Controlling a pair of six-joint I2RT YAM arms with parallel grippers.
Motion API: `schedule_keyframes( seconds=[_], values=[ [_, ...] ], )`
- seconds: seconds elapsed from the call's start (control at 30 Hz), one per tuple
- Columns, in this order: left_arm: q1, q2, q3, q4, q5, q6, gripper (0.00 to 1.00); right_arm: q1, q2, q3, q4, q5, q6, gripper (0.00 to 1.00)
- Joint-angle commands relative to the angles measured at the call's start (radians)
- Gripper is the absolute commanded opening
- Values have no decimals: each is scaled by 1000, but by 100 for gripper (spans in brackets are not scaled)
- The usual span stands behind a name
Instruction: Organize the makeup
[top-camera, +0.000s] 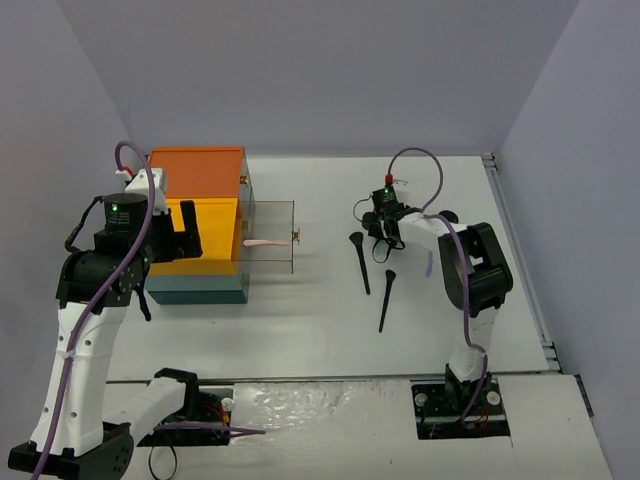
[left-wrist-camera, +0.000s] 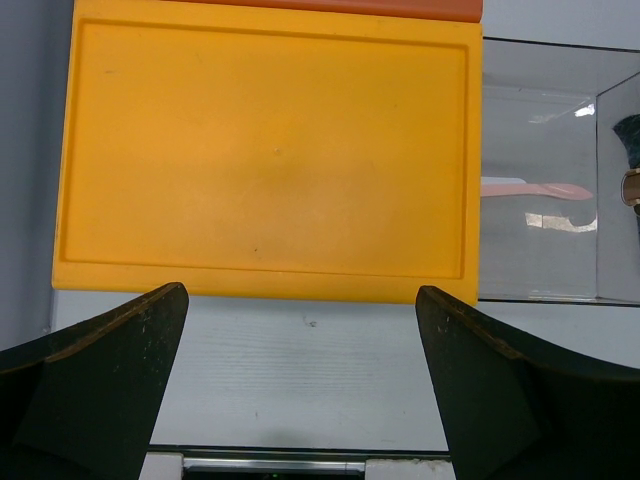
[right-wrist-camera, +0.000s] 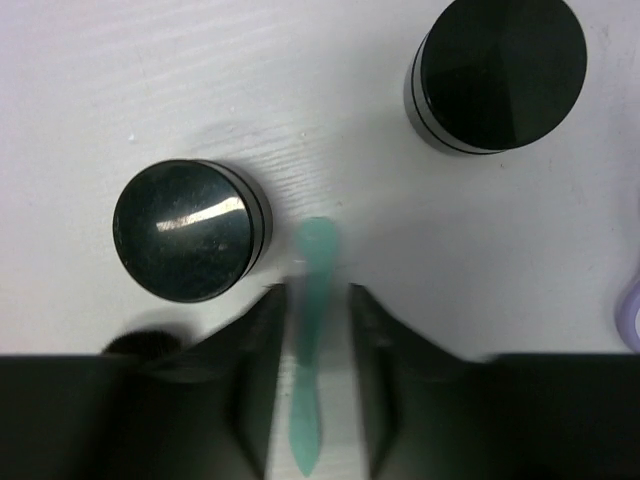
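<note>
Teal stick (right-wrist-camera: 318, 245), btwn R gripper (right-wrist-camera: 315, 295) jaws

An orange-topped teal box (top-camera: 200, 175) stands on the white worktop (top-camera: 330, 330), directly ahead of the left hand (left-wrist-camera: 300, 325). A clear case (top-camera: 272, 215), perhaps acrylic, adjoins it.

We see the box (top-camera: 197, 225) at the bench's (top-camera: 300, 330) left, with a tray (top-camera: 272, 225) holding a spatula (top-camera: 262, 243) against its right. Rightward lie a rear brush (top-camera: 360, 262), a near brush (top-camera: 386, 298), and a stick (right-wrist-camera: 312, 290) between one jar (right-wrist-camera: 190, 230) and another jar (right-wrist-camera: 497, 70).
</note>
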Motion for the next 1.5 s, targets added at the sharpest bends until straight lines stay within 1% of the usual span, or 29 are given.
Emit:
schedule_keyframes(
  seconds=[0.0, 0.07, 0.13, 0.17, 0.23, 0.4, 0.53, 0.63, 0.67, 0.8, 0.9, 1.03, 1.13, 1.3, 1.33, 1.43, 1.47],
  values=[
    [-6, -5, 43, 30, -18, 12, 97, -17, 39, 1, -1, 43, 24, 19],
    [-6, -4, 43, 28, -19, 12, 97, -22, 9, -6, -1, 58, 21, 9],
    [-6, -6, 42, 28, -20, 11, 97, -25, -42, -10, -4, 68, 3, 2],
    [-6, -7, 41, 28, -20, 11, 97, -24, -67, -12, -6, 70, -10, 0],
    [-6, -8, 40, 29, -20, 10, 97, -25, -130, -12, -12, 60, -27, 0],
    [-6, -8, 40, 36, -16, 8, 97, 11, -356, 44, -37, -71, -103, 0],
    [-6, -8, 37, 39, -17, 11, 97, 117, -452, 158, -46, -212, -217, 0],
    [-6, -7, 37, 41, -11, 6, 97, 228, -439, 285, -46, -322, -260, 0],
    [-6, -8, 37, 43, -6, 5, 97, 256, -416, 324, -46, -384, -274, 0],
    [-6, -11, 37, 44, 0, 0, 97, 357, -324, 466, -49, -514, -340, 0],
    [-6, -14, 40, 42, -2, 0, 97, 401, -256, 539, -49, -559, -371, 2],
    [-6, -20, 41, 35, -5, 3, 97, 431, -186, 583, -50, -576, -389, 3],
    [-6, -24, 41, 32, -6, 3, 97, 446, -167, 588, -56, -582, -391, 9],
    [-6, -25, 43, 36, -3, 5, 97, 449, -194, 541, -63, -527, -395, 45],
    [-6, -22, 48, 36, -2, 3, 97, 448, -219, 529, -66, -480, -395, 53],
    [-6, -18, 52, 41, 5, 0, 97, 425, -285, 449, -66, -355, -384, 64],
    [-6, -17, 52, 43, 8, -1, 97, 416, -308, 421, -66, -317, -374, 66]
  ],
)
